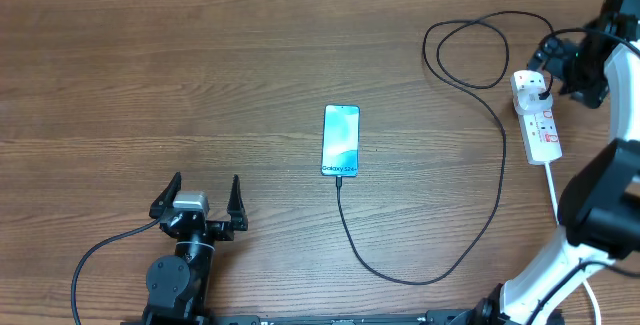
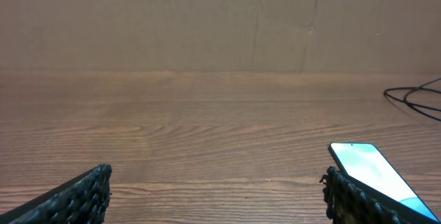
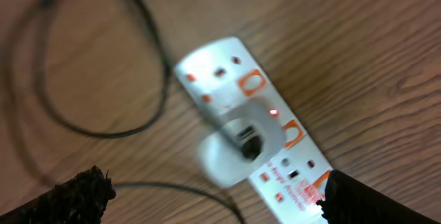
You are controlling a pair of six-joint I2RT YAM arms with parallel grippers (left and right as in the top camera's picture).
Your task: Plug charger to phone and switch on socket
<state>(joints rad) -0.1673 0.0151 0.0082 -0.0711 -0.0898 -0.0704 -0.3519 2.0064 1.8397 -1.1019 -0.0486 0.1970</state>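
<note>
**Step in hand.** The charger (image 1: pixel 497 135) cable meets the near end of the phone (image 1: pixel 340 141), so that connection appears made. I judge the switch to be the open item. A small red glow shows beside the adapter (image 3: pixel 241 141); I cannot tell whether it means power is on.

**Grippers.** The right gripper (image 3: pixel 217 179) hangs over the socket (image 3: pixel 227 65) with its fingers spread wide and holding nothing. The strip lies just ahead of and between the tips. The left gripper (image 1: pixel 205 187) is also spread wide and empty. The phone is ahead of it, off its right fingertip, and well apart.

**Next move.** One fingertip should come down on the switch (image 3: pixel 249 83) serving the occupied outlet, without nudging the light strip.

**Materials.**
- Socket: smooth white plastic, elongated, with red-orange rockers.
- Adapter: white, rounded, blurred.
- Cable: thin, black, limp, lying in loops.
- Phone: flat and glossy.
- Table (image 1: pixel 200 65): wood grain.
- Finger pads: black, coarse-textured.
</note>
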